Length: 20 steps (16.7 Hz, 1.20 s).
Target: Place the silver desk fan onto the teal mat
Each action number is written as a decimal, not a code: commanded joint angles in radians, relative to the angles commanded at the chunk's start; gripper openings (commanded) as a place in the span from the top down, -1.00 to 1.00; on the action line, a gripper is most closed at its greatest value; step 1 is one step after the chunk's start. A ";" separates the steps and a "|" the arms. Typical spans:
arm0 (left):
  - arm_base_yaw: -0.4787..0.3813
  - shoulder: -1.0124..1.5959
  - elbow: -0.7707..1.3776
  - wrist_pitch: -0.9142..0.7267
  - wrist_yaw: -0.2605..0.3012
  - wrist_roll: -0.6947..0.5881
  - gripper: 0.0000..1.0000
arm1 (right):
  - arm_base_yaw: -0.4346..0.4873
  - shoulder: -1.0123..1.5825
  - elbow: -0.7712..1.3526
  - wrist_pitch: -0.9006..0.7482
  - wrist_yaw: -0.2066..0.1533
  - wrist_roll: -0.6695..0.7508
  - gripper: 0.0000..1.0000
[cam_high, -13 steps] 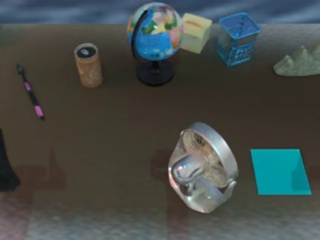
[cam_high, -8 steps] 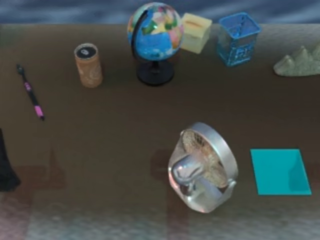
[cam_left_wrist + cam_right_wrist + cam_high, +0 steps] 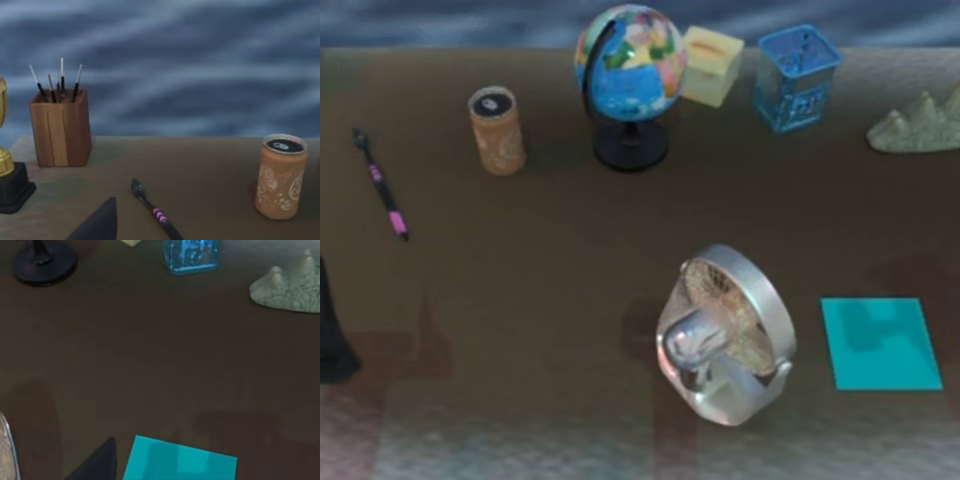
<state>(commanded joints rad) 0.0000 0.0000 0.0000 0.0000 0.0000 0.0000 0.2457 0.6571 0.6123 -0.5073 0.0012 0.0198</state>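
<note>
The silver desk fan (image 3: 725,335) stands on the table right of centre, its chrome ring and tan grille in plain sight, with nothing holding it. In the right wrist view only a sliver of its rim (image 3: 6,450) shows. The teal mat (image 3: 880,343) lies flat just right of the fan, a small gap between them, bare except for a shadow. It also appears in the right wrist view as the teal mat (image 3: 180,462), beside a dark part of my right gripper (image 3: 97,464), which hangs above the table. My left gripper (image 3: 332,335) is parked at the left edge, far from the fan.
Along the back stand a tan can (image 3: 498,130), a globe (image 3: 628,70), a cream box (image 3: 710,65), a blue mesh pen cup (image 3: 796,78) and a grey rock (image 3: 915,128). A toothbrush (image 3: 382,186) lies at the left. A wooden brush holder (image 3: 61,127) shows in the left wrist view.
A shadow has appeared on the teal mat. The fan, the mat and the left arm have not moved.
</note>
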 joint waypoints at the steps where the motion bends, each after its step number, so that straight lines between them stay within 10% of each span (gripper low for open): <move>1: 0.000 0.000 0.000 0.000 0.000 0.000 -1.00 | 0.035 0.102 0.094 -0.071 0.000 0.004 -1.00; 12: 0.000 0.000 0.000 0.000 0.000 0.000 -1.00 | 0.384 1.132 1.050 -0.774 0.000 0.048 -1.00; 20: 0.000 0.000 0.000 0.000 0.000 0.000 -1.00 | 0.461 1.346 1.254 -0.926 0.000 0.056 -1.00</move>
<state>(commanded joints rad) 0.0000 0.0000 0.0000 0.0000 0.0000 0.0000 0.7062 2.0026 1.8659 -1.4331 0.0011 0.0758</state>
